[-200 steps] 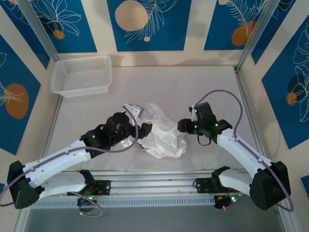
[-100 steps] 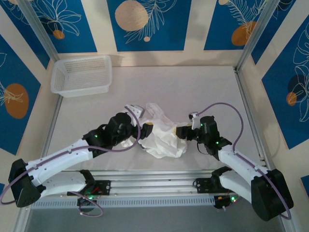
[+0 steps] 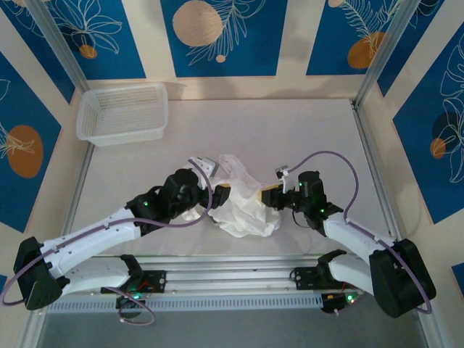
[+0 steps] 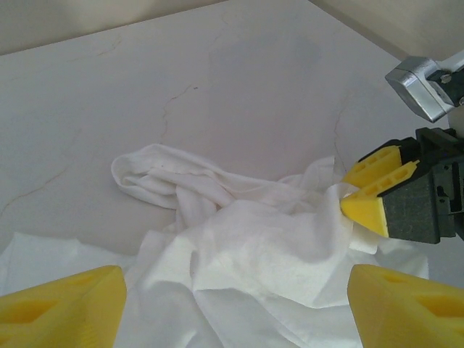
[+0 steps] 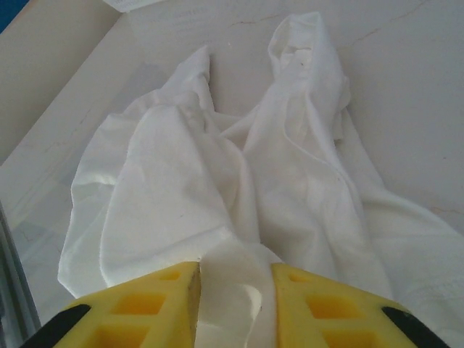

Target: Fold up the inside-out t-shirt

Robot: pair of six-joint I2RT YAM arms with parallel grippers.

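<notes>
The inside-out t-shirt [image 3: 245,201] lies crumpled in a white heap on the table between the two arms. In the left wrist view, the shirt [image 4: 239,239] spreads under my left gripper [image 4: 235,284], whose yellow fingers stand wide apart over the cloth without pinching it. My left gripper [image 3: 217,193] sits at the heap's left side. My right gripper [image 3: 270,196] is at the heap's right edge. In the right wrist view a fold of the shirt [image 5: 217,181] fills the gap of my right gripper [image 5: 235,281], pressed by both pads.
A white mesh basket [image 3: 123,135] stands at the back left of the table. Metal frame posts [image 3: 377,65] and walls border the table on both sides. Bare white tabletop [image 3: 275,130] stretches behind the shirt.
The right arm has reached left to the shirt's right edge and its jaws have narrowed onto a fold of cloth. The left arm has stayed where it was, still open.
</notes>
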